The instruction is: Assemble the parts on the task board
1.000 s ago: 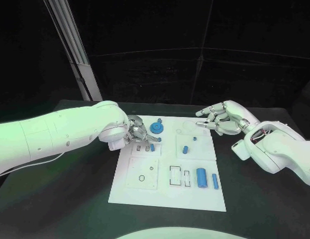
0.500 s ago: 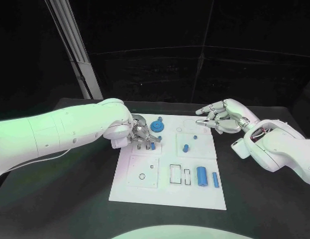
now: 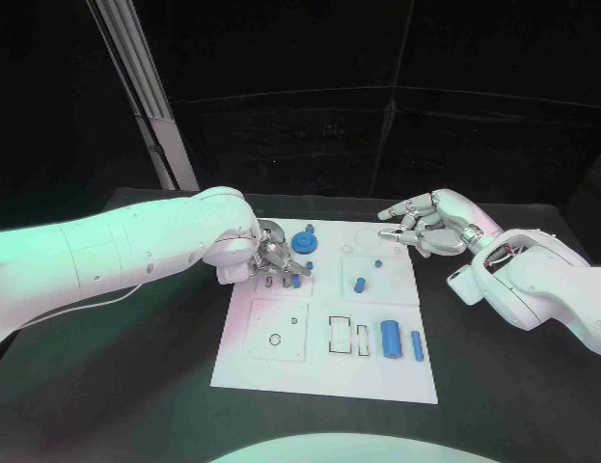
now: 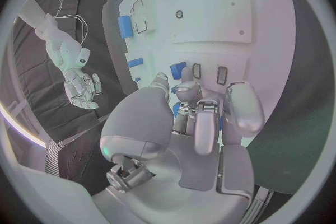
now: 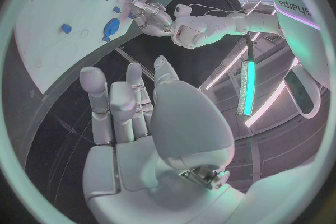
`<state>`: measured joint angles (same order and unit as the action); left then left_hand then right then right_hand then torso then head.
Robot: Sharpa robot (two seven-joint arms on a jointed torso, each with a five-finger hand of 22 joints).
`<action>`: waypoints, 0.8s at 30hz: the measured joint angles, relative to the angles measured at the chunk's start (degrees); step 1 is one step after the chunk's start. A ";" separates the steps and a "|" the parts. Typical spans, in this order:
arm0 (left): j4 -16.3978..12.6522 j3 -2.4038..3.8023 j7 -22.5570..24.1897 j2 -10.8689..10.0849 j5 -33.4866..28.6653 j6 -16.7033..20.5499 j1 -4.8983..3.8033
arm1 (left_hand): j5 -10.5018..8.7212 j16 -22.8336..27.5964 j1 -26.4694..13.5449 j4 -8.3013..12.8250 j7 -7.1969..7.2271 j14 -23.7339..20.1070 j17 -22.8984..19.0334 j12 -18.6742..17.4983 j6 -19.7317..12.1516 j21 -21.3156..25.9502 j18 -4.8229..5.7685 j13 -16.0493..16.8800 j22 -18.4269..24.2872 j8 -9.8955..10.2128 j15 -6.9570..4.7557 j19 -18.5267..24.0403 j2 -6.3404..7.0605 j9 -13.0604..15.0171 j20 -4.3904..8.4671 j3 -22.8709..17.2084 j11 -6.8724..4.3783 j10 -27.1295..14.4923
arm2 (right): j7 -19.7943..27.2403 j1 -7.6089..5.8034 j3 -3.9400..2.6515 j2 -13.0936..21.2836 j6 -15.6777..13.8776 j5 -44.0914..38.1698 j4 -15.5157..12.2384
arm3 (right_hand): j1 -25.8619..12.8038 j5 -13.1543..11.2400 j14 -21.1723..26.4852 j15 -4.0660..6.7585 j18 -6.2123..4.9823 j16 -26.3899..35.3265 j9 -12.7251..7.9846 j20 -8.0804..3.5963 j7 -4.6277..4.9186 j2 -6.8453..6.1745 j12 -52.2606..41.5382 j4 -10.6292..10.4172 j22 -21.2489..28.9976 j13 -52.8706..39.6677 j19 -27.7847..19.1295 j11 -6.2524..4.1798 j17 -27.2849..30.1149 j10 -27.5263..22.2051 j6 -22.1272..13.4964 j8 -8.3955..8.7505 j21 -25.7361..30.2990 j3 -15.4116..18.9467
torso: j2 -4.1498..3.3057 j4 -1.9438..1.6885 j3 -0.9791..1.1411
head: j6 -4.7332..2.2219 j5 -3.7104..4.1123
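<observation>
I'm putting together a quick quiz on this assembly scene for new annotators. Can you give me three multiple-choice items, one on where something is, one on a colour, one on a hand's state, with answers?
1. Where is the left hand?
A. Over the far left part of the task board
B. Off the table's near edge
C. Over the board's near right corner

2. What colour are the two cylinders lying side by side near the board's near right?
A. Red
B. Blue
C. Yellow

3. What is the right hand doing?
A. Gripping a cylinder
B. Pressing flat on the board
C. Held at the board's far right corner, holding nothing

Answers:
1. A, the head view shows its fingers down among the small blue parts there.
2. B, both show blue against the white plate.
3. C, the right wrist view shows its fingers with no part in them.
</observation>
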<state>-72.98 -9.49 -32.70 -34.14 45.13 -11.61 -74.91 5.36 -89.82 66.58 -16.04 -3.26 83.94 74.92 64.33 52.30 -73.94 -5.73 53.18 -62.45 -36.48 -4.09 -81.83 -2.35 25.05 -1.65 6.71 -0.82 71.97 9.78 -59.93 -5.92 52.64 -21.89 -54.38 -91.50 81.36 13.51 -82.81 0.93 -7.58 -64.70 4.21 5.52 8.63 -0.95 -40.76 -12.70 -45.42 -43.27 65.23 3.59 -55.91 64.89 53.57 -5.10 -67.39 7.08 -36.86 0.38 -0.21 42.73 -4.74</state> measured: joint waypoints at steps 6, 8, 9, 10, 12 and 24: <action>0.19 0.00 0.00 0.21 0.02 -0.34 0.00 | 0.00 0.00 1.17 0.16 0.00 0.21 0.00 0.00 -0.41 0.00 -0.01 -0.08 -0.01 -0.65 -0.21 -0.11 -0.53 0.55 0.11 0.16 0.00 0.00 | -0.03 0.00 0.00 -0.14 0.01 0.02 0.00 | 0.00 0.20 0.00 0.00 0.00 0.00 0.00 0.00 0.00 0.00 0.00 0.15 0.08 0.09 0.00 0.00 0.02 0.00 0.00 0.00 0.06 0.16 | 0.01 -0.02 0.01 | 0.13 0.14; 0.23 0.00 0.00 0.30 0.03 -0.46 0.00 | 0.00 0.00 2.05 0.43 0.20 0.21 0.00 0.00 -0.62 0.00 0.00 -0.13 -0.01 -0.94 -0.21 -0.11 -0.76 0.80 0.11 -0.11 0.00 0.00 | -0.04 0.00 0.00 -0.18 0.02 0.02 0.04 | 0.00 0.30 0.00 0.00 0.00 0.00 0.00 0.00 0.00 0.00 0.00 0.15 0.12 0.11 0.00 0.00 0.05 0.00 0.00 0.00 0.22 0.16 | 0.01 -0.05 0.02 | 0.18 0.15; 0.25 0.00 0.00 0.33 0.03 -0.51 0.00 | 0.00 0.00 2.14 0.48 0.20 0.21 0.00 0.00 -0.62 0.00 0.00 -0.13 -0.01 -1.04 -0.21 -0.11 -0.77 0.91 0.11 -0.17 0.00 0.00 | -0.05 0.00 0.00 -0.21 0.02 0.02 0.05 | 0.00 0.30 0.00 0.00 0.00 0.00 0.00 0.00 0.00 0.00 0.00 0.15 0.12 0.11 0.00 0.00 0.05 0.00 0.00 0.00 0.22 0.16 | 0.02 -0.07 0.02 | 0.21 0.15; 0.28 0.00 0.00 0.37 0.03 -0.57 0.00 | 0.00 0.00 2.35 0.65 0.16 0.21 0.00 0.00 -0.66 0.00 0.00 -0.18 -0.01 -1.05 -0.21 -0.11 -0.99 0.99 0.11 -0.34 0.00 0.00 | -0.05 0.00 0.00 -0.24 0.03 0.02 0.06 | 0.00 0.30 0.00 0.00 0.00 0.00 0.00 0.00 0.00 0.00 0.00 0.16 0.12 0.11 0.00 0.00 0.05 0.00 0.00 0.00 0.22 0.16 | 0.02 -0.08 0.02 | 0.23 0.15; 0.38 0.00 0.00 0.45 0.04 -0.72 0.00 | 0.00 0.00 2.87 0.80 0.00 0.21 0.00 0.00 -0.82 0.00 -0.01 -0.21 -0.09 -1.13 -0.21 -0.11 -1.01 1.17 0.11 -0.48 0.00 0.00 | -0.07 0.00 0.00 -0.29 0.05 0.02 0.08 | 0.00 0.30 0.00 0.00 0.00 0.01 0.00 0.00 0.00 0.00 0.00 0.15 0.12 0.17 0.00 0.00 0.06 0.00 0.00 0.00 0.22 0.16 | 0.02 -0.08 0.02 | 0.27 0.09; 0.99 0.00 -0.01 1.16 0.07 -1.46 -0.01 | 0.23 0.00 6.65 2.89 0.34 0.00 -0.01 0.00 -1.57 0.00 -0.01 -0.38 -0.20 -1.78 -0.42 -0.11 -2.29 1.91 0.11 -3.00 0.01 -0.01 | -0.12 -0.01 0.00 -0.46 0.22 0.04 0.20 | 0.00 0.67 0.00 0.00 0.00 0.01 0.01 0.00 0.00 0.00 0.00 0.15 0.19 0.28 0.00 0.00 0.03 0.00 0.00 0.00 0.22 0.16 | 0.01 -0.05 0.05 | 0.49 0.09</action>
<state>-71.98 -9.49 -32.71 -32.98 45.20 -13.07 -74.92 5.59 -89.82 73.22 -13.14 -2.92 83.94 74.92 64.33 50.73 -73.94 -5.74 52.80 -62.66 -38.26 -4.51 -81.94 -4.64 26.97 -1.54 3.71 -0.82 71.96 9.67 -59.94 -5.92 52.18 -21.66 -54.34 -91.30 81.36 14.18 -82.81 0.92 -7.57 -64.70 4.21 5.52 8.63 -0.95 -40.76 -12.55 -45.23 -43.00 65.23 3.59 -55.89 64.89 53.57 -5.10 -67.17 7.24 -36.85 0.32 -0.16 43.23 -4.65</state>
